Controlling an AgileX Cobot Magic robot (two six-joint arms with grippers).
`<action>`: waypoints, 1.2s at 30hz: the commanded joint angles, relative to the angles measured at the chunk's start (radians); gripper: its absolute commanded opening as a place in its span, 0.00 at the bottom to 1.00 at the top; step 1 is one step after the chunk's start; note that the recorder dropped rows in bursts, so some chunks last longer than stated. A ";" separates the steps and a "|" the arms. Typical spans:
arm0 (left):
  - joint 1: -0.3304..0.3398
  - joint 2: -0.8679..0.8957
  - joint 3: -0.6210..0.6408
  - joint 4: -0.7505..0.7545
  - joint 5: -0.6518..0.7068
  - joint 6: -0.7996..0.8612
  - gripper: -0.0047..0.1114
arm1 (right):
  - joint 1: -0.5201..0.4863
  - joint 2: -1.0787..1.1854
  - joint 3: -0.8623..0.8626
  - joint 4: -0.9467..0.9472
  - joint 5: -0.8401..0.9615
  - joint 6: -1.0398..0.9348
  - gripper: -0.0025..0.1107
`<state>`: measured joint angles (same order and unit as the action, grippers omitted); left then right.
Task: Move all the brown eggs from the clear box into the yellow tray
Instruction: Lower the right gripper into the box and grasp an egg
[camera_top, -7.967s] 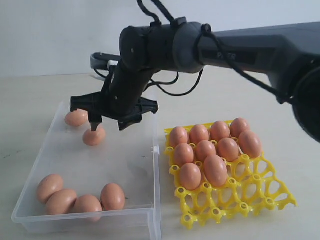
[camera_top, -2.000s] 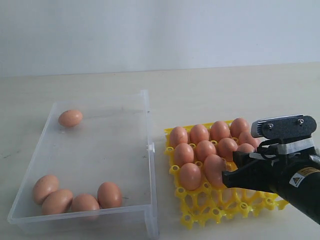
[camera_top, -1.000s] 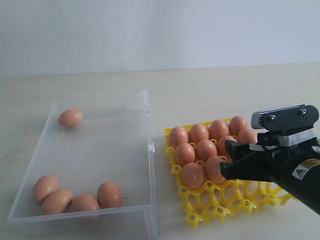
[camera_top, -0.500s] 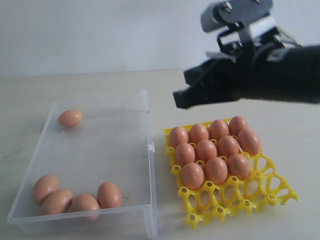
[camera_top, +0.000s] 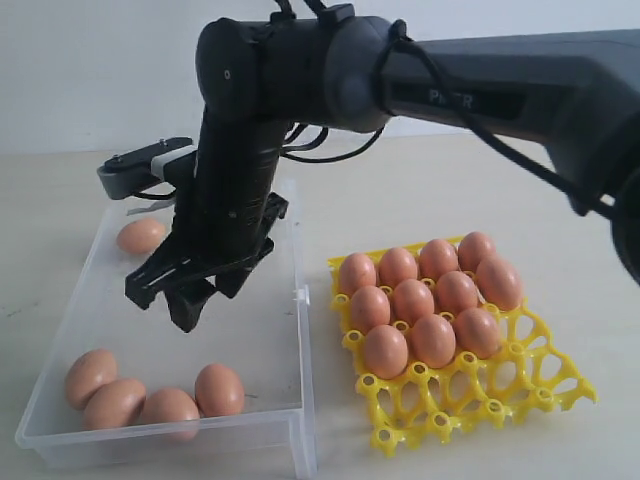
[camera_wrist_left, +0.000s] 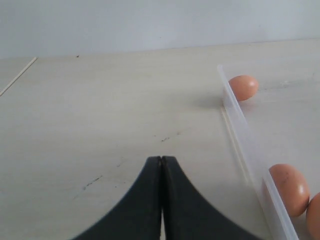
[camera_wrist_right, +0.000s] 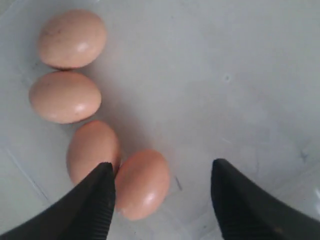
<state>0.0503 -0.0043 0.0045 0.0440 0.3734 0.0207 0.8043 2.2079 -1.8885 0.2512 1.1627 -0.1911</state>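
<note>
The clear box (camera_top: 299, 352) lies at the left with one brown egg (camera_top: 140, 236) at its far corner and several brown eggs (camera_top: 170, 406) along its near wall. The yellow tray (camera_top: 482, 402) at the right holds several eggs (camera_top: 433, 340) in its back rows. My right gripper (camera_top: 186, 297) reaches across into the box and hangs open above the floor, just behind the near eggs. In the right wrist view the right gripper (camera_wrist_right: 161, 167) is open, with one egg (camera_wrist_right: 142, 184) beside its left finger. The left gripper (camera_wrist_left: 161, 159) is shut and empty over bare table.
The left wrist view shows the box's outer wall (camera_wrist_left: 239, 129) with eggs (camera_wrist_left: 243, 87) behind it. The tray's front cups (camera_top: 430, 425) are bare. The dark arm (camera_top: 480, 90) spans the scene above the tray.
The right arm lifted away from the tray, leaving one more egg there, and swung left and down into the clear box above the near eggs.
</note>
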 joint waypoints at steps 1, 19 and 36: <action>0.002 0.004 -0.005 0.003 -0.005 0.002 0.04 | -0.001 0.032 -0.056 -0.089 0.058 0.243 0.52; 0.002 0.004 -0.005 0.003 -0.005 0.002 0.04 | 0.039 0.108 -0.047 -0.030 0.058 0.243 0.52; 0.002 0.004 -0.005 0.003 -0.005 0.002 0.04 | 0.045 0.112 0.058 -0.040 0.053 0.244 0.51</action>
<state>0.0503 -0.0043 0.0045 0.0440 0.3734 0.0207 0.8478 2.3230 -1.8348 0.2142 1.2215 0.0526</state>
